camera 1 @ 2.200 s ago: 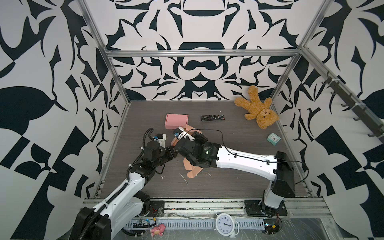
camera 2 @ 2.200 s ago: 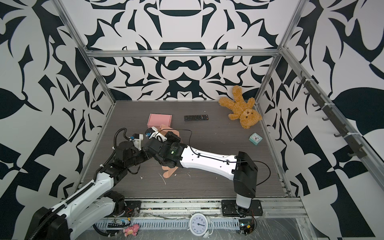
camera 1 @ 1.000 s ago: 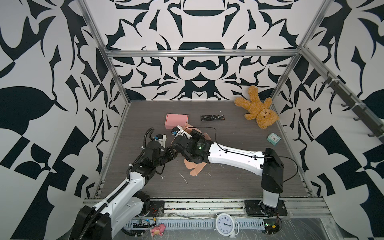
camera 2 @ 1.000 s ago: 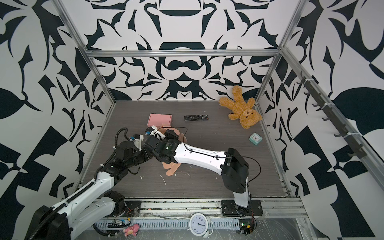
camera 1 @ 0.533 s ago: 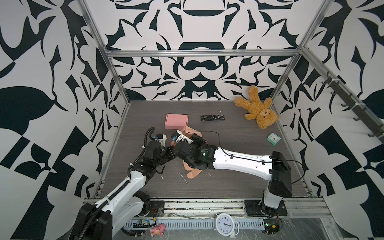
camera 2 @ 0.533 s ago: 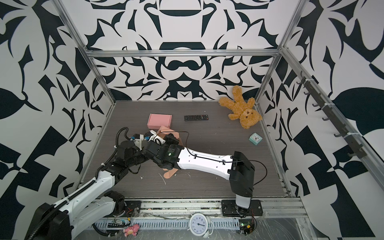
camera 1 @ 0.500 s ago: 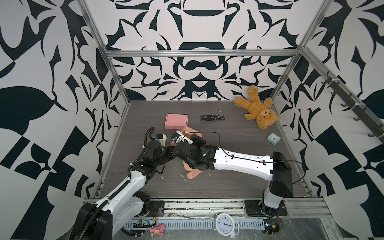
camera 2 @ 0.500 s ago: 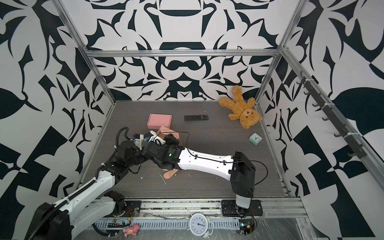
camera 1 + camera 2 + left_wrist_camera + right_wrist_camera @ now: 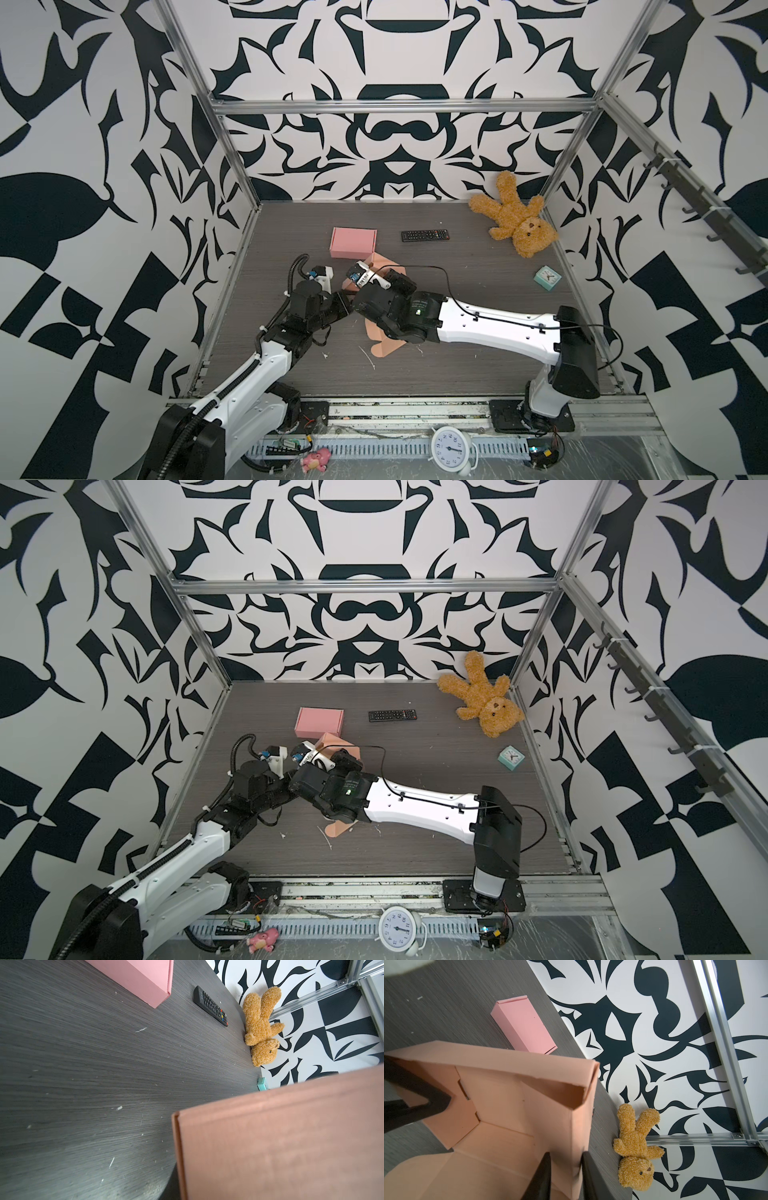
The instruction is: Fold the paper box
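Left of centre above the table (image 9: 457, 374): paper box (image 9: 384, 266) is held up between my two wrists, just nearside of the closed pink box (image 9: 353, 242). It's half-erected. Walls stand up around an open top, and one flap hangs above the table, poking out toward the near edge from under my right arm.

Left gripper (image 9: 446, 1101) is in from the left, fingertips pinched together on the box's left-side panel. Left wrist view is mostly table top, with a blurred cardboard panel at lower right, no fingers in it.

Right gripper (image 9: 565, 1154) is in from the right, straddling the wall that faces the teddy bear (image 9: 515, 222): one finger (image 9: 544, 1176) inside the box, one outside. Can't tell whether they squeeze that wall or just sit either side of it.

Both top views hide both sets of fingertips behind the wrists.

Elsewhere: remote (image 9: 424, 235) far centre, teddy in the far right corner, small teal clock (image 9: 547, 279) near the right wall. All well apart from the paper box.
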